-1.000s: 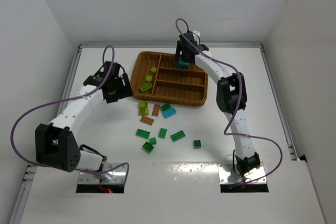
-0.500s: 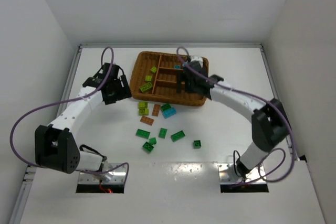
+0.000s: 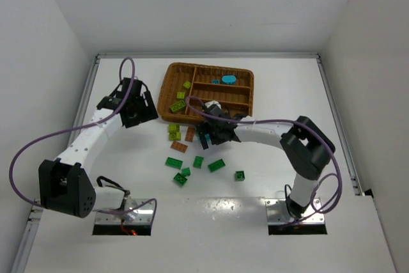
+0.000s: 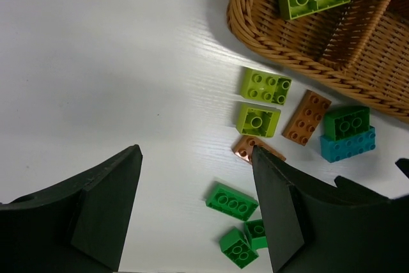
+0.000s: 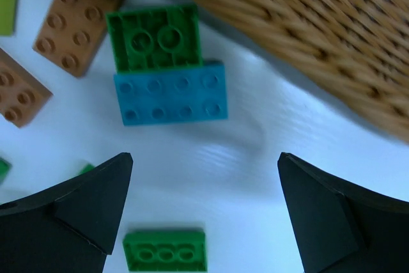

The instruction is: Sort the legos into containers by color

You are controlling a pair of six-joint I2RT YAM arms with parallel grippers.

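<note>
Since the earlier frames the right hand has swung from the far side of the tray down to the counter, and cyan pieces now lie in the top narrow section. Its fingers stand wide apart and empty over a cyan brick that touches a dark green brick just below the tray's near rim, with brown-orange bricks at upper left of the wrist view. Left hand, just off the tray's left end, is likewise spread wide and holds nothing; yellow-green bricks lie in the tall section, the remaining legos loose at frame centre.
</note>
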